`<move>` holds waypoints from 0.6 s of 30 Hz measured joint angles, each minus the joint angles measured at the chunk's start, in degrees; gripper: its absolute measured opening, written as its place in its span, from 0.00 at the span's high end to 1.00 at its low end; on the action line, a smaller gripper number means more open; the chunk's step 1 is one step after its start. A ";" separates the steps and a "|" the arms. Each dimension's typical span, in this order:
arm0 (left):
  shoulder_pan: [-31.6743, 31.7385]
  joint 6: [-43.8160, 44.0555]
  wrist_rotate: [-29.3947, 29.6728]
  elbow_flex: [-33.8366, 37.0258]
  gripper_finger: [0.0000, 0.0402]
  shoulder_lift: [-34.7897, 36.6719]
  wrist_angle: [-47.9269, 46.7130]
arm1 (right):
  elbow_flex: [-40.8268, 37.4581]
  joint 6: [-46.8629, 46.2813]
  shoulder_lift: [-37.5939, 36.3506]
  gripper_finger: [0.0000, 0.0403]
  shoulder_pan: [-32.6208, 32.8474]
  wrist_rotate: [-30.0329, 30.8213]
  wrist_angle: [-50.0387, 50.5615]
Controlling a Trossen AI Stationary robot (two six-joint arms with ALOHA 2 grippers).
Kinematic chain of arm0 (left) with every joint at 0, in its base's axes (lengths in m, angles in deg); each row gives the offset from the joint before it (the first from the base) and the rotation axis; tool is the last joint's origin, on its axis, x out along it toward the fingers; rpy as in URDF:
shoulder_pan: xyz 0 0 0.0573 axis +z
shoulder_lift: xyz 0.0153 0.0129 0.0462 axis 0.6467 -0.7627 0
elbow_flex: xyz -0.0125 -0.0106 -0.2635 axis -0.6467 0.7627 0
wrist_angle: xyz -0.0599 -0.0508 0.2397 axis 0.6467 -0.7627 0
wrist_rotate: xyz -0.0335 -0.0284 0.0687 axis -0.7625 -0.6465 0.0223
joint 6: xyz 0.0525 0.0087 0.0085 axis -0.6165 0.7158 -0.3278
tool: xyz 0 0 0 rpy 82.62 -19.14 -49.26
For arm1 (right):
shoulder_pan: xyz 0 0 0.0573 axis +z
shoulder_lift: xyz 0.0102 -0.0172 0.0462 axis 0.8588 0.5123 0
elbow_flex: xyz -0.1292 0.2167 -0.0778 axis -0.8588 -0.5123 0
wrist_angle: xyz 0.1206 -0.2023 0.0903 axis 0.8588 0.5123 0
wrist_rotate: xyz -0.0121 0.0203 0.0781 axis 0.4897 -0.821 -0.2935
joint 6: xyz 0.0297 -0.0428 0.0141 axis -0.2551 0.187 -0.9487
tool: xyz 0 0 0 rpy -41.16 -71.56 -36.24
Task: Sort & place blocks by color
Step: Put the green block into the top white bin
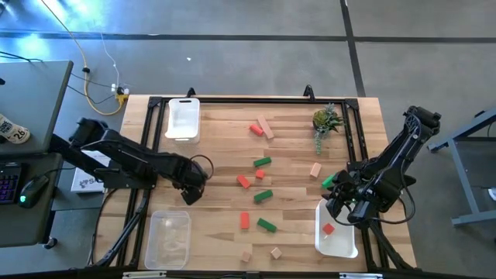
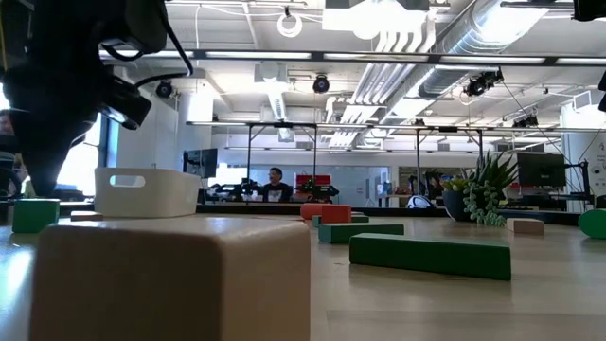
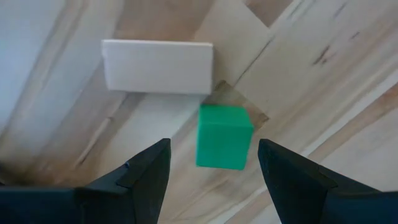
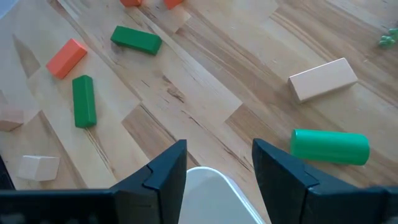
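Observation:
Red, green and tan blocks lie scattered over the middle of the wooden table (image 1: 225, 147). My left gripper (image 1: 191, 190) (image 3: 212, 147) is open and points down over a green cube (image 3: 222, 137) (image 2: 35, 215), one finger on each side and clear of it. The cube rests flat on the table beside a pale block (image 3: 158, 65). My right gripper (image 1: 341, 205) (image 4: 219, 146) is open and empty above the far end of a white tray (image 1: 345, 246) (image 4: 211, 186). One red block (image 1: 328, 229) lies in that tray. A green block (image 1: 328, 180) (image 4: 329, 146) and a tan block (image 1: 315, 170) (image 4: 323, 79) lie just beyond the right gripper.
A second white tray (image 1: 183, 118) sits at the far left and a clear container (image 1: 169, 239) at the near left. A small potted plant (image 1: 325, 120) stands at the far right. A black frame (image 1: 232, 99) runs along the table's edges. Two tan blocks (image 1: 246, 255) lie near the near edge.

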 joint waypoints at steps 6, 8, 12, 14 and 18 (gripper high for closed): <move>-0.75 0.02 0.02 0.00 0.43 -3.03 1.02 | 0.00 0.00 0.00 0.59 0.00 0.00 -0.02; -0.75 0.00 0.06 0.00 0.43 -4.02 0.89 | 0.00 0.00 0.02 0.59 0.00 0.00 -0.02; -0.73 -0.35 0.21 0.00 0.43 -6.14 0.93 | 0.00 -0.01 0.01 0.59 0.00 0.00 -0.07; -0.75 -0.44 0.51 0.00 0.43 -6.76 1.01 | 0.00 -0.01 0.02 0.59 0.00 0.00 -0.07; -0.73 -0.52 2.00 0.00 0.49 -7.21 0.98 | 0.00 -0.01 0.02 0.59 0.00 0.00 -0.07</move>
